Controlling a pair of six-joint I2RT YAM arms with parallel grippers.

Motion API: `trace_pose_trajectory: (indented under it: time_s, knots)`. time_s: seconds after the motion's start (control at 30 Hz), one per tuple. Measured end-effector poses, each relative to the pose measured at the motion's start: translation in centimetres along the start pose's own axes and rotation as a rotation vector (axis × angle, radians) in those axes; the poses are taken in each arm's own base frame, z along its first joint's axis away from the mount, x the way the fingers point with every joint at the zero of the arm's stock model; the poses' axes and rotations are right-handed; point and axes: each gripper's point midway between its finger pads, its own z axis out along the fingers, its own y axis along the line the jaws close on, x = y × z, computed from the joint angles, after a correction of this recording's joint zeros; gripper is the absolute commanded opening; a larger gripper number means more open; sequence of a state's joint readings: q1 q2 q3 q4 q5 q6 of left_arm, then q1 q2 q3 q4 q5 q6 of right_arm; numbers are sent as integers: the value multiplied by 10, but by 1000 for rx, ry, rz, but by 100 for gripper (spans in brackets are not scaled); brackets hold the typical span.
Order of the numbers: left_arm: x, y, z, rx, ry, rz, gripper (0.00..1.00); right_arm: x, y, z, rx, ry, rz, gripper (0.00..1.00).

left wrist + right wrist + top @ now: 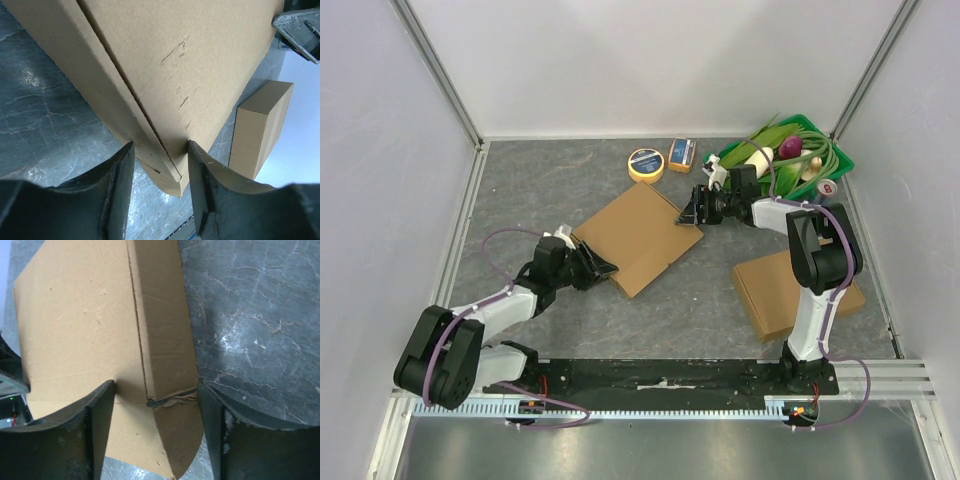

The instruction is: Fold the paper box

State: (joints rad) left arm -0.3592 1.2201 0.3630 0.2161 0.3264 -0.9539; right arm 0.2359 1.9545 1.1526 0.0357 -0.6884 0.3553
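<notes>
The paper box (638, 238) is brown cardboard, lying partly flattened in the middle of the grey table. My left gripper (603, 268) is at its near-left corner. In the left wrist view that corner of the paper box (200, 65) sits between the fingers of my left gripper (161, 150), and both fingertips touch the cardboard. My right gripper (692, 212) is at the opposite far-right corner. In the right wrist view the paper box (80, 330) shows a torn crease at its corner, and my right gripper (157, 390) is open across its top face and side wall.
A second, folded brown box (790, 290) lies by the right arm's base. A yellow tape roll (646, 164) and a small orange pack (682, 154) lie behind the paper box. A green basket (840, 158) of vegetables stands at the back right. White walls enclose the table.
</notes>
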Motion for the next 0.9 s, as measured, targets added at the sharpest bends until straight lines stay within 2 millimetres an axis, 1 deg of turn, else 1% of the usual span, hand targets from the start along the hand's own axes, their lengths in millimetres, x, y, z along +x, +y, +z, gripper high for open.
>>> trace_pose_trajectory:
  time_s: [0.03,0.13,0.2,0.23,0.27,0.3,0.4,0.5,0.6,0.67,0.7,0.77,0.83,0.87,0.9]
  knots:
    - [0,1,1,0,0,-3,44,0,-1,2,-12,-1,4,67]
    - [0,1,1,12,-7,-7,39,-2,1,3,-34,-6,5,65]
    - [0,2,1,22,-16,-6,40,-3,2,3,-37,-8,2,67]
    - [0,2,0,25,-18,-4,43,-3,1,3,-36,-8,2,69]
    - [0,2,-1,28,-21,-2,47,-3,2,3,-38,-8,2,74]
    - [0,1,-1,29,-22,-1,55,-3,1,3,-37,-9,4,77]
    - [2,3,-5,18,-17,21,66,-3,-2,1,-30,-8,11,85]
    - [5,4,-14,7,-6,56,72,-5,-5,-1,-14,-2,14,89]
    - [1,-7,-28,24,-31,109,78,-17,-3,-4,-14,0,-11,91]
    - [-6,-16,-37,43,-65,140,79,-29,0,-2,-31,-7,-38,89]
    - [-9,-19,-41,51,-87,152,79,-35,0,0,-38,-16,-53,87]
    - [-13,-23,-44,62,-107,162,79,-42,-1,5,-52,-19,-69,84]
    - [-13,-21,-42,59,-103,158,78,-41,-5,10,-58,-13,-66,81]
    - [-12,-19,-38,53,-93,155,78,-38,-6,12,-60,-3,-57,75]
    - [-10,-16,-35,43,-78,150,78,-35,-8,13,-60,4,-50,71]
